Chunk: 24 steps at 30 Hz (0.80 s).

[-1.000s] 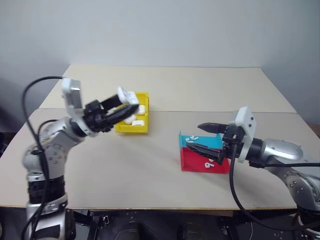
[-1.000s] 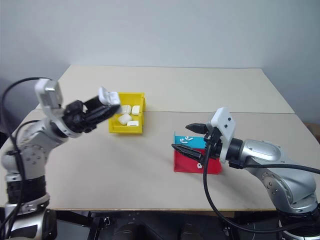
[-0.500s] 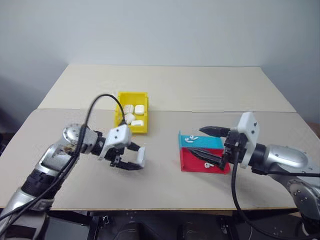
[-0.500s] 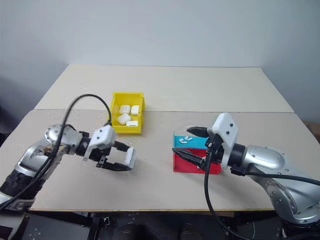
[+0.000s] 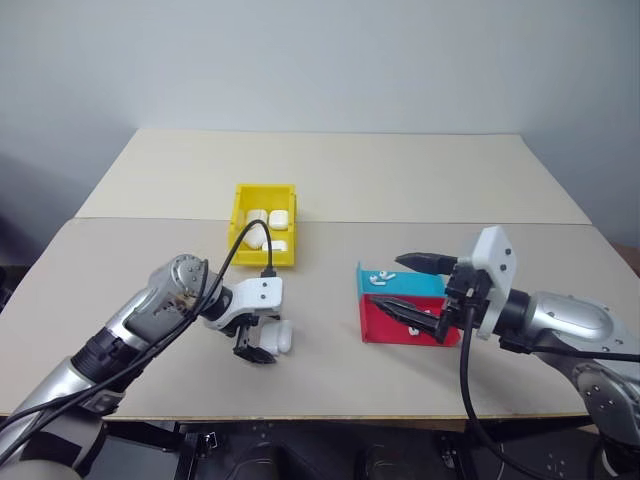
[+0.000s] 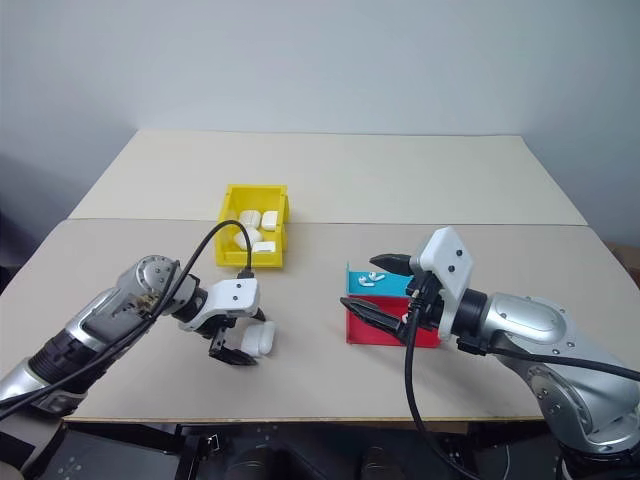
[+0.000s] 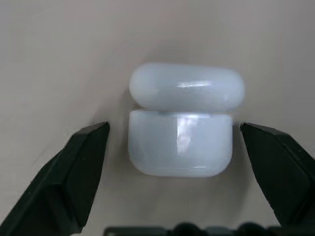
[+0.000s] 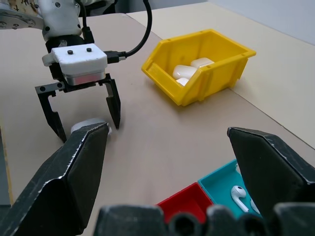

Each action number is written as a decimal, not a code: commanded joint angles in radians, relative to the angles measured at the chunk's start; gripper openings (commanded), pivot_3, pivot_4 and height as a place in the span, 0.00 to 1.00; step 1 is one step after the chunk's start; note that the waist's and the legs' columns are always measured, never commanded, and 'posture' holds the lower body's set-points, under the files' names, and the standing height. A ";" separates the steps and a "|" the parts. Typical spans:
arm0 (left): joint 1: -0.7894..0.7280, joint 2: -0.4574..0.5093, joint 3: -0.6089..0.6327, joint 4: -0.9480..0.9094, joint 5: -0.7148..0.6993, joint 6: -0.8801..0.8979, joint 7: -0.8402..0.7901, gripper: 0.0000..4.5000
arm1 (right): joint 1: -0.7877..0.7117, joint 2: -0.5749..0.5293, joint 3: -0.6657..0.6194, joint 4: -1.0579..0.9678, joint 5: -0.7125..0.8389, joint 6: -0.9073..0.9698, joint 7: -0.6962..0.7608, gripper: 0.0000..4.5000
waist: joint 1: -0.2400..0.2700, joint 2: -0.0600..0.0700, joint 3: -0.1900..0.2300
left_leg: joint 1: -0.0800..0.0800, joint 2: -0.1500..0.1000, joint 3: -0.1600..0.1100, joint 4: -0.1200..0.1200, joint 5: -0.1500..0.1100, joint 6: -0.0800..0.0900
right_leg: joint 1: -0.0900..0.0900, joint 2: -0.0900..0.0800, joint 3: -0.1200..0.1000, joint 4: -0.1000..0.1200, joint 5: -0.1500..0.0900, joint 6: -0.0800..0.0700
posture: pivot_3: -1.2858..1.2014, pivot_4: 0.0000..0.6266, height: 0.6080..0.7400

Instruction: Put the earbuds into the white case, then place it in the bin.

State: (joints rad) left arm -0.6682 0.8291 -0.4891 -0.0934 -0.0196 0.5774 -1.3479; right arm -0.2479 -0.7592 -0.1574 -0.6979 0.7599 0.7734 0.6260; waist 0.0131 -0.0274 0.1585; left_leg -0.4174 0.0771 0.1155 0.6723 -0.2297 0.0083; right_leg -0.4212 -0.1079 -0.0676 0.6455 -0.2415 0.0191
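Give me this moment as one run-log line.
left gripper: open, straddling white case on table | right gripper: open over red-and-teal tray | earbuds: in tray | yellow bin: holds cases

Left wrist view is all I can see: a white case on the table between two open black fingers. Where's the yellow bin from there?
Observer: The yellow bin sits farther back on the table, beyond the white case and the left gripper.
Operator: Anything in it?
Observer: Several other cases lie in it already.
Operator: And the right gripper?
Observer: The right gripper hangs open over the red-and-teal tray, where earbuds lie in the teal compartment.
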 commanded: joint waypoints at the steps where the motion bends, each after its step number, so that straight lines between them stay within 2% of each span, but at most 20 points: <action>1: -0.016 0.030 0.012 -0.031 0.004 0.012 -0.030 1.00 | -0.001 0.001 -0.015 -0.029 0.010 -0.015 -0.008 1.00 | 0.000 0.000 0.000 | 0.000 0.000 0.000 0.000 0.000 0.000 | 0.000 0.000 0.000 0.000 0.000 0.000 | 0.52 0.24 1.00; 8: -0.086 0.125 -0.014 -0.109 0.028 0.084 -0.136 1.00 | -0.006 0.010 -0.006 -0.022 0.017 -0.016 -0.006 1.00 | -0.001 0.000 0.000 | -0.001 0.000 0.000 0.000 0.000 0.000 | -0.001 0.000 0.000 0.000 0.000 0.000 | 0.52 0.24 1.00; 16: -0.198 0.099 -0.119 -0.132 0.095 0.223 -0.169 1.00 | -0.013 0.023 0.011 -0.016 0.012 -0.020 -0.005 1.00 | 0.004 0.000 0.000 | -0.003 0.000 0.000 0.003 -0.001 0.001 | -0.001 0.000 0.000 0.000 0.000 0.000 | 0.52 0.24 1.00; 24: -0.214 0.064 -0.200 -0.163 0.136 0.291 -0.155 1.00 | 0.000 0.021 -0.002 -0.030 0.024 -0.013 -0.011 1.00 | 0.002 0.000 0.000 | -0.003 0.000 -0.001 0.004 -0.001 0.001 | -0.001 0.001 0.000 0.000 0.000 0.000 | 0.52 0.24 1.00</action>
State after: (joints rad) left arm -0.8601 0.8999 -0.6830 -0.2296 0.0967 0.8561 -1.5109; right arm -0.2500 -0.7363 -0.1310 -0.6972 0.7697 0.7734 0.6250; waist 0.0147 -0.0275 0.1585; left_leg -0.4205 0.0775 0.1145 0.6760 -0.2306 0.0098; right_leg -0.4225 -0.1072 -0.0678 0.6458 -0.2418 0.0196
